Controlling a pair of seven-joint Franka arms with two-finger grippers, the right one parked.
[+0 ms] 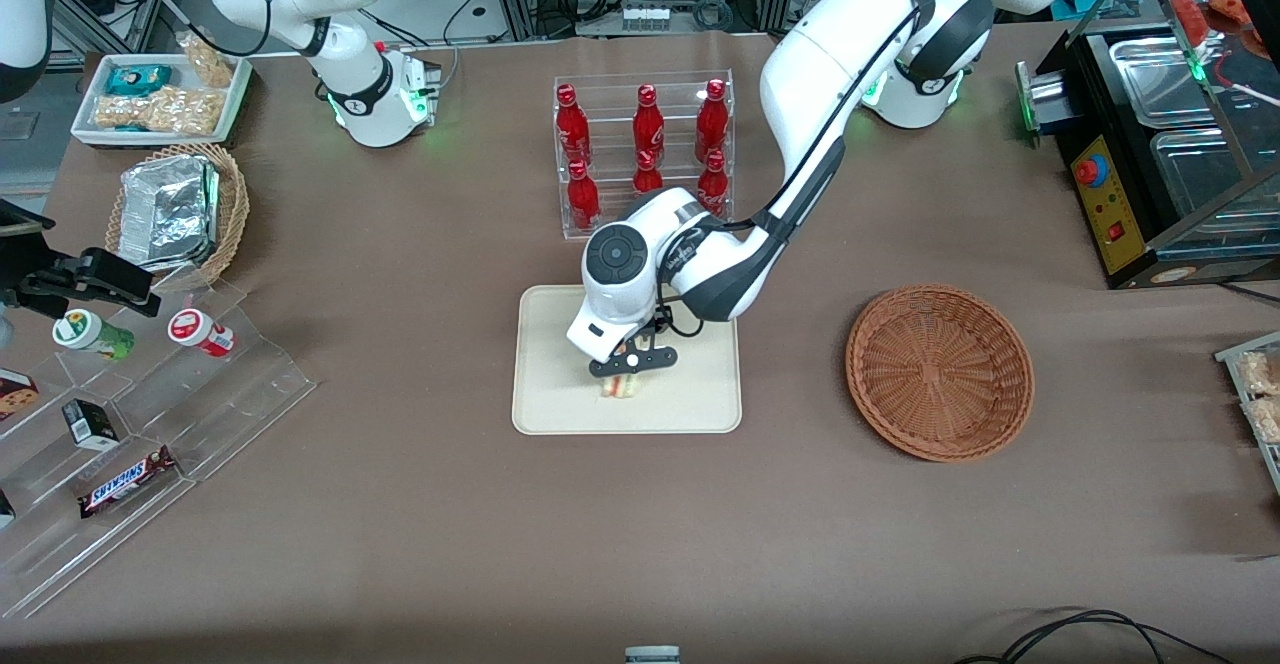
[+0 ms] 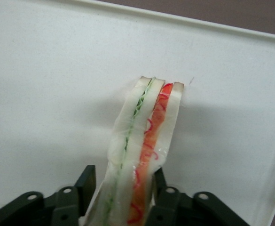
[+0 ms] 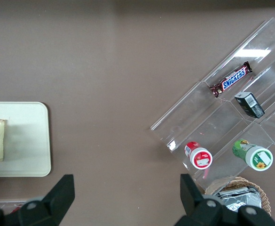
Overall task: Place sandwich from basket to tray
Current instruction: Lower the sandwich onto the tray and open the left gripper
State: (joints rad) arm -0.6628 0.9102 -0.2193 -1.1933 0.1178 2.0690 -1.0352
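The black two-finger gripper [image 1: 632, 372] is squeezing the white triangle sandwich [image 2: 139, 155] (red and green inside). It is hanging over the big flat cream tray [image 1: 545, 394], well apart from the round brown wicker basket [image 1: 940, 372].

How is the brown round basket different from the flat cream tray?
The reddish-brown woven wicker basket is round, while the cream-beige tray is a smooth rectangle with rounded corners. The basket holds nothing; the tray has the triangular white-bread sandwich over it, pinched in the left gripper. The basket lies toward the working arm's end. Both sit on the brown table.
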